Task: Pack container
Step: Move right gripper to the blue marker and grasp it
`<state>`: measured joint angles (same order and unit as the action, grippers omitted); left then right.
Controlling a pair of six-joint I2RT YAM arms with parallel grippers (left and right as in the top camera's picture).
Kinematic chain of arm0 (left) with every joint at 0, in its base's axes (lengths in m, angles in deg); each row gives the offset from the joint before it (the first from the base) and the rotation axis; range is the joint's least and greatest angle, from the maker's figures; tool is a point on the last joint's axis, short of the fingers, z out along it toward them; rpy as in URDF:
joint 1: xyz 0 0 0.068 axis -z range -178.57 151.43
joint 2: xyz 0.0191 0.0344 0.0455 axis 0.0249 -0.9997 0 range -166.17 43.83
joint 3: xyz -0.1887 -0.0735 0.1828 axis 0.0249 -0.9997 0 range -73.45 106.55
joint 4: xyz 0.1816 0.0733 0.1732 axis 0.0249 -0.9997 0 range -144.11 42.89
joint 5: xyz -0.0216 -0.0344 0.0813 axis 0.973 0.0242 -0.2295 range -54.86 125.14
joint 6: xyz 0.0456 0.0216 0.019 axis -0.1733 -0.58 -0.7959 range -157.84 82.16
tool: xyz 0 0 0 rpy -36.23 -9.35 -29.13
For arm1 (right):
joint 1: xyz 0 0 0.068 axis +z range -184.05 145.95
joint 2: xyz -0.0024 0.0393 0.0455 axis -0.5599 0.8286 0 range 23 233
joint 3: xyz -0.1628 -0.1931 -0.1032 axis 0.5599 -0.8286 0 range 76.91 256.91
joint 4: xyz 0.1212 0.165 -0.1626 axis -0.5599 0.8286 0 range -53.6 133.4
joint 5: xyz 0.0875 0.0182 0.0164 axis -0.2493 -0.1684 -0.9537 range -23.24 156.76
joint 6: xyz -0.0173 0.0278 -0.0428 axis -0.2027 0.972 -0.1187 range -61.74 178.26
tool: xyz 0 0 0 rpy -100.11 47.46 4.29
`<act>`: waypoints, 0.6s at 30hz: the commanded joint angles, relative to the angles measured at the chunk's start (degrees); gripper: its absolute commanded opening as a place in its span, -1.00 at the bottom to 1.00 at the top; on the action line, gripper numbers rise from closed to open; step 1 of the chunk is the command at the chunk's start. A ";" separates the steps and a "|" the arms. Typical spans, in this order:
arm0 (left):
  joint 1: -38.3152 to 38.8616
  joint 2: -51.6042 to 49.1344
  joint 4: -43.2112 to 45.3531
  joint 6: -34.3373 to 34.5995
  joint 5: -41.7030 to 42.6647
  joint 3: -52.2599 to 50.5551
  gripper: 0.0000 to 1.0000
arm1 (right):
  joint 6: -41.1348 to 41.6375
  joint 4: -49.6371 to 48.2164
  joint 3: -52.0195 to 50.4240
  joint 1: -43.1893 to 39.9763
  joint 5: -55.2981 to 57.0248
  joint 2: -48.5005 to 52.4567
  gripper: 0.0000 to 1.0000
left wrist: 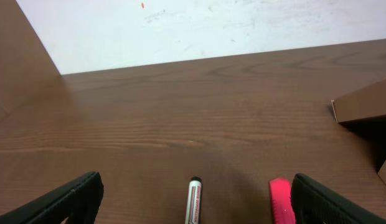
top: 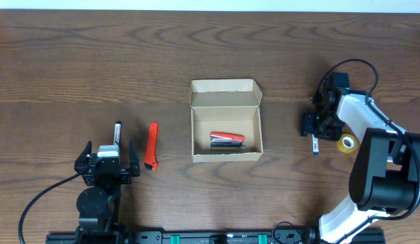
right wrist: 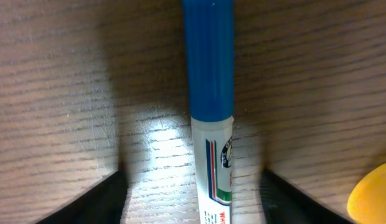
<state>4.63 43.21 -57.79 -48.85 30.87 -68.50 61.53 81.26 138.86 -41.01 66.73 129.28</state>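
Note:
The container [top: 225,156] is a tan cardboard box at the table's middle, its flap lid [top: 224,94] open toward the back. A red and black item [top: 227,139] lies inside. My right gripper [top: 316,127] is down over a blue-capped whiteboard marker [right wrist: 208,62] lying on the table. In the right wrist view, its fingers [right wrist: 93,202] stand either side of the marker's white barrel with gaps, open [right wrist: 193,208]. My left gripper [top: 108,152] is wide open, held high just short of a black-capped marker [left wrist: 194,202]. A red box cutter [left wrist: 280,204] lies just inside its right finger.
A yellow tape roll [top: 346,143] lies right of the blue marker [top: 315,145], and its edge [right wrist: 373,196] shows in the right wrist view. The red tool [top: 152,145] lies between the left gripper and the box. A box corner [left wrist: 361,106] shows in the left wrist view.

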 commanded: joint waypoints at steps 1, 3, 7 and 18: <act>0.04 0.42 -0.48 -1.01 0.24 -1.64 0.91 | -0.37 -1.27 -3.96 -0.24 -0.68 2.25 -0.20; 0.04 0.42 -0.46 -1.01 0.24 -1.64 0.91 | -0.37 -1.81 -4.46 -0.24 -0.70 2.25 -0.46; 0.04 0.42 -0.48 -1.01 0.24 -1.64 0.91 | -0.37 -2.05 -4.59 -0.24 -0.92 2.25 -0.97; 0.04 0.42 -0.48 -1.01 0.24 -1.64 0.91 | -3.69 -2.62 -2.01 0.81 -9.07 0.09 -0.97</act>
<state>4.63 43.21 -57.79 -48.85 30.87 -68.50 60.15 78.85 137.46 -40.99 64.37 127.69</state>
